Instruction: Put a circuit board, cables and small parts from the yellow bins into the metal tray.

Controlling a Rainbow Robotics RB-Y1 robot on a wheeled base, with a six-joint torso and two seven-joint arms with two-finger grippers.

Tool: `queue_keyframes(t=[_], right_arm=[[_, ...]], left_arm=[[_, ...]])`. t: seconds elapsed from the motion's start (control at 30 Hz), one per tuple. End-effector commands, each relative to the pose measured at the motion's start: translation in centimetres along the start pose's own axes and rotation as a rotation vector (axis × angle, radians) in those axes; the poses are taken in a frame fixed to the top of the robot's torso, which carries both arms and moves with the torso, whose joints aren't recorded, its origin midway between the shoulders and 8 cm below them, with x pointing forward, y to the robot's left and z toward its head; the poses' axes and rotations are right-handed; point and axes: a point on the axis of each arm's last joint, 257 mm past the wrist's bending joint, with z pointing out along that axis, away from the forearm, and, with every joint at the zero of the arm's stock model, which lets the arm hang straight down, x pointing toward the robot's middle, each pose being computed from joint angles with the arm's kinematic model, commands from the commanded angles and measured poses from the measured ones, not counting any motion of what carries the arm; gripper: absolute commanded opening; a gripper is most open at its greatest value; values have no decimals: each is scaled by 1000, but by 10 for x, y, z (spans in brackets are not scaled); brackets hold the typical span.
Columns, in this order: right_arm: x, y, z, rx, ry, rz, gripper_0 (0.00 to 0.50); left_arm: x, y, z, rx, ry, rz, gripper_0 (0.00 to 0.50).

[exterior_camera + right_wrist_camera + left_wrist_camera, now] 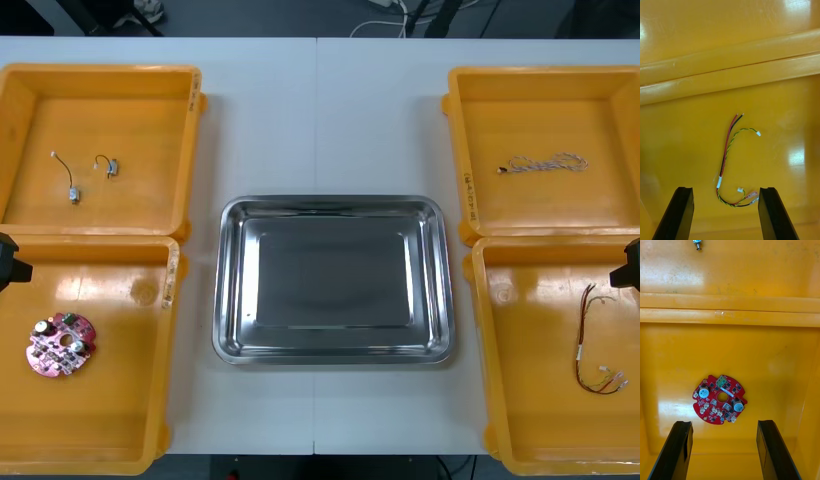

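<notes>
While the left tool (724, 423), released, overhangs the round red circuit board (715, 409) at lower left, the right tool (726, 189) — also released — overhangs the red and yellow cable (725, 157).

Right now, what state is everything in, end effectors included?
Tray: bare.
Board: flat in near left bin.
Red-yellow cable: loose in near right bin.
Twisted cable: in far right bin.
Small metal parts: in far left bin.
Left end effector: open, facing board.
Right end effector: open, facing red-yellow cable.

Light table (318, 110): metal tray (333, 203) sits mid-table. Left yellow bins (188, 150) are stacked front-to-back and abutting, right yellow bins (456, 150) likewise. Tray touches neither pair.
</notes>
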Motion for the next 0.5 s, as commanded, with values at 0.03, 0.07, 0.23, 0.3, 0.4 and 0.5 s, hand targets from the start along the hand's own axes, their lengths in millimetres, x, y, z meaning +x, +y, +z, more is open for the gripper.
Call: queue_keyframes(t=[0.03, 0.07, 0.23, 0.3, 0.4, 0.5], right_arm=[[-3, 1, -8, -7, -20, -55, 500], [-3, 1, -8, -7, -20, -55, 500], [-3, 1, -8, -7, -20, -55, 500], [-3, 1, -8, -7, -20, -55, 500], [-3, 1, -8, -7, -20, -55, 500], [-3, 1, -8, -7, -20, -55, 500]], left_arm=[[0, 7, -10, -22, -17, 79, 500], [0, 7, -10, -22, -17, 79, 500], [0, 7, -10, -22, -17, 79, 500], [0, 7, -10, -22, -17, 79, 500], [0, 7, -10, -22, -17, 79, 500], [0, 7, -10, -22, -17, 79, 500]])
